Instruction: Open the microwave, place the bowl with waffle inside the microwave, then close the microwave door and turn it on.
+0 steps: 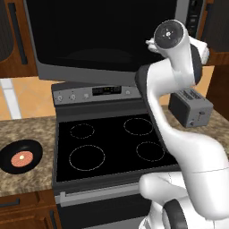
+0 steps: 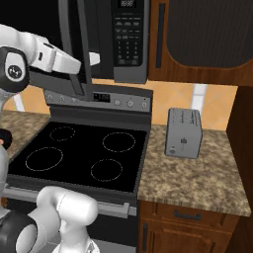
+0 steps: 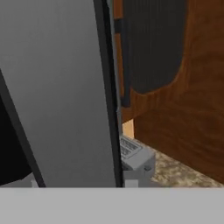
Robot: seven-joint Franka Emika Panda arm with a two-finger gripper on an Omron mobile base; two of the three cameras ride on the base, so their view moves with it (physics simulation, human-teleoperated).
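Pincer point(image 2: 88, 60) is at the edge of the swung-out microwave door point(image 2: 74, 49), its grip impossible to tell.

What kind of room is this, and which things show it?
Most likely a home kitchen, rendered in simulation: a black-topped stove with four burner rings, a microwave mounted above it, and a grey toaster on a granite-look counter.

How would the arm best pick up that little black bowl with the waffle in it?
Probably by its rim, from straight above. The bowl sits flat and shallow on the counter left of the stove, with the waffle filling its middle, so one finger inside the rim, one outside.
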